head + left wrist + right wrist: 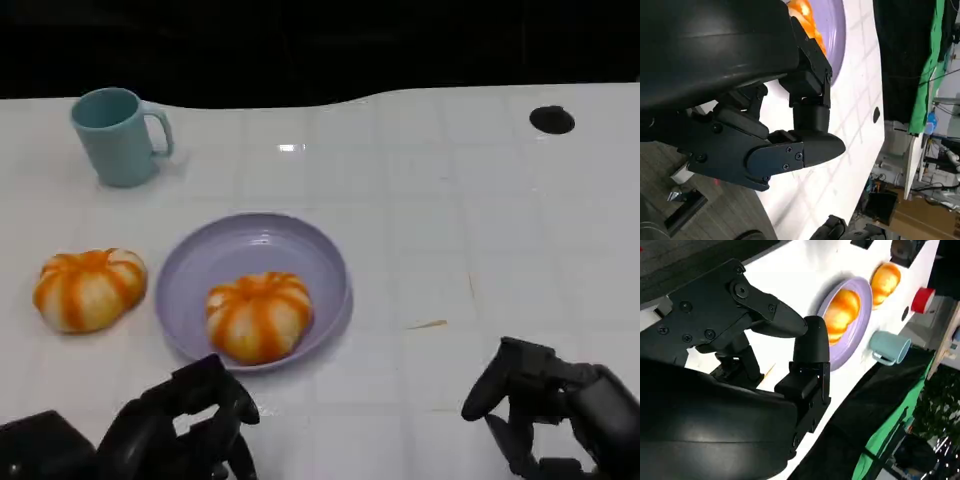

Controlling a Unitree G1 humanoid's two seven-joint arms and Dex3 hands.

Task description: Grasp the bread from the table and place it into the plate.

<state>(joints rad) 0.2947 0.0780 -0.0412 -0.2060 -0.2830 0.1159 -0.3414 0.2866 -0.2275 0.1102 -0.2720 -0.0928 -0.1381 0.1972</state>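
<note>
The round orange-striped white bread roll on the table (90, 289) lies forward-left of the empty, nearly closed left hand (190, 420), beside the lilac plate (330, 262) that already holds another roll; the empty, slightly curled right hand (545, 405) is well apart.

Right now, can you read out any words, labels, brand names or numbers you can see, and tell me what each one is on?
No readable text.
The mug, the plate and both bread pieces are unmarked.
Neither the left hand nor the right hand shows markings.
The background clutter in the wrist views is too blurred to read.
</note>
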